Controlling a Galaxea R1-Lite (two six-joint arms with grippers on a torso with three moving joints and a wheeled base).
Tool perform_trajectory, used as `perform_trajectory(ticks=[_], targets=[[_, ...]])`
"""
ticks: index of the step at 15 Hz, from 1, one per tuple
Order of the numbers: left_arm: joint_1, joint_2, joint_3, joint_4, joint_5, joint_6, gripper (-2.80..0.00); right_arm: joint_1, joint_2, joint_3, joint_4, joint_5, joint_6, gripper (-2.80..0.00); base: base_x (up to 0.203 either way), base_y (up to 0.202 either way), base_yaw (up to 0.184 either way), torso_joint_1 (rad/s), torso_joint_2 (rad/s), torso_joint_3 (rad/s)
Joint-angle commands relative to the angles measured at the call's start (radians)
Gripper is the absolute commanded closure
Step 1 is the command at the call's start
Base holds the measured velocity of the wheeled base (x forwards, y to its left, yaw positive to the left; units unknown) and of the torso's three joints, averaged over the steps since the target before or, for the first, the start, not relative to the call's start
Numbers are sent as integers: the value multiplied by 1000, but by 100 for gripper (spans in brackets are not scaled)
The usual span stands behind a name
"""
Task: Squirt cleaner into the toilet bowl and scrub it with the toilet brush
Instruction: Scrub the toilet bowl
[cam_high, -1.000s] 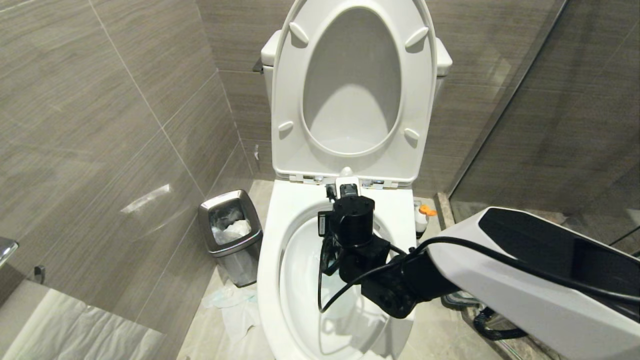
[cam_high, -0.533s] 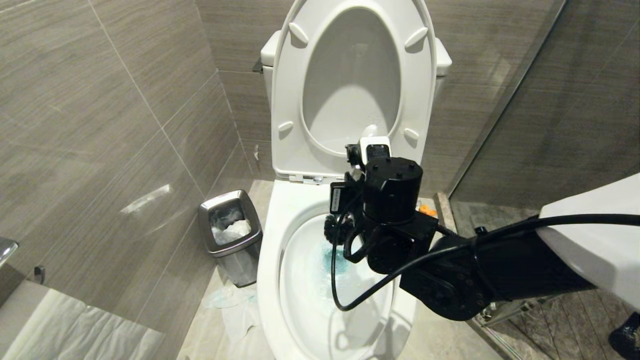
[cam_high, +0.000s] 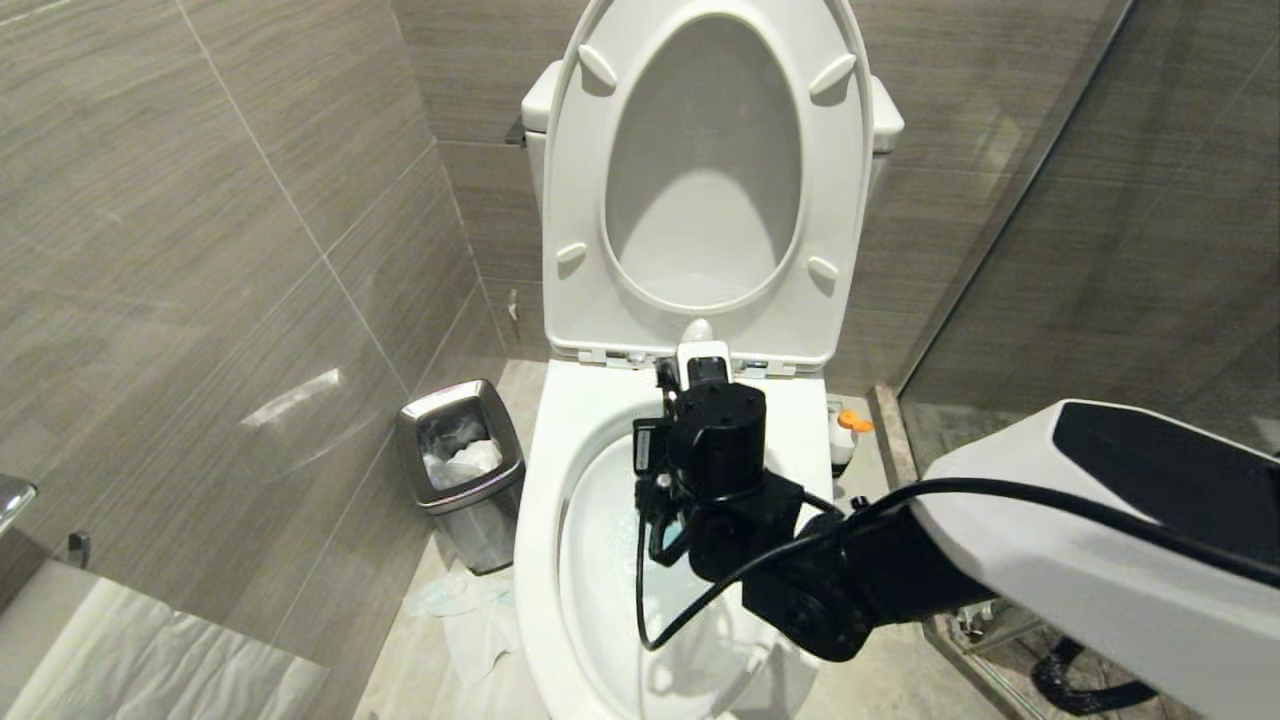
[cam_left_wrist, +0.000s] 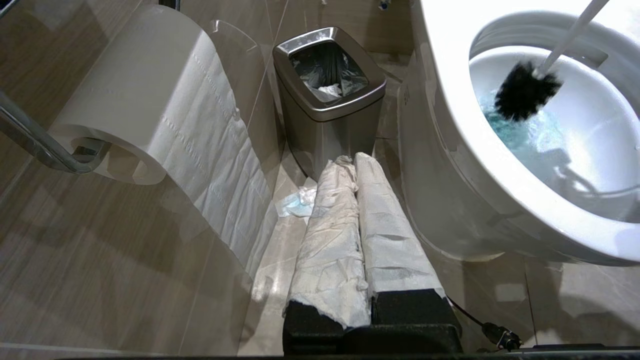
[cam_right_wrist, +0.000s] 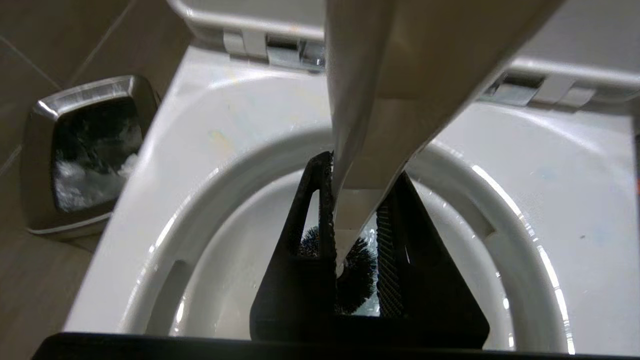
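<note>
toilet bowl: fills the lower middle of the head view, seat and lid flipped up at 12 o'clock against the tank. Glossy white rim, oval basin, some teal-blue cleaner liquid pooled in it.

right gripper: hanging right over the basin, arm coming in from about 4 o'clock in the head view. Jaws are pinched on the toilet brush handle, which runs down between the two black fingers.

toilet brush: handle slanted, rounded top end poking up past the wrist near the seat hinge at 12 o'clock of the bowl. The black bristle head is down inside the basin, right at the teal stuff near the middle. Can't honestly say if the bristles are pressed on the ceramic or just over it.

cleaner: small white bottle with the orange cap, standing upright on the floor at roughly 3 o'clock of the bowl, just beside the base. Nothing is touching it.

left gripper: parked low at about 8 o'clock of the toilet, pointing at the bin. Its fingers are wrapped in white paper and pressed together, holding nothing.

steel bin: at 9 o'clock of the bowl, open top, crumpled tissue inside.

paper roll: on a metal wall holder on the left wall, a long sheet hanging down.

floor: a few bits of tissue lying between bin and bowl.
</note>
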Motion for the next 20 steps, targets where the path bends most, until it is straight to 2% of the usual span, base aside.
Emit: perform_trajectory(ticks=[1, 5, 10, 14, 20], targets=[[0, 0, 0, 0, 0, 0, 0, -1, 134, -33, -18, -6, 2, 0, 0, 0, 0, 0, 0, 0], [0, 0, 0, 0, 0, 0, 0, 0, 91, -36, -21, -10, 2, 0, 0, 0, 0, 0, 0, 0], [0, 0, 0, 0, 0, 0, 0, 14, -205, 97, -6, -9, 2, 0, 0, 0, 0, 0, 0, 0], [0, 0, 0, 0, 0, 0, 0, 45, -421, 163, 83, -9, 3, 0, 0, 0, 0, 0, 0, 0], [0, 0, 0, 0, 0, 0, 0, 50, -493, 269, 129, -8, -3, 0, 0, 0, 0, 0, 0, 0]])
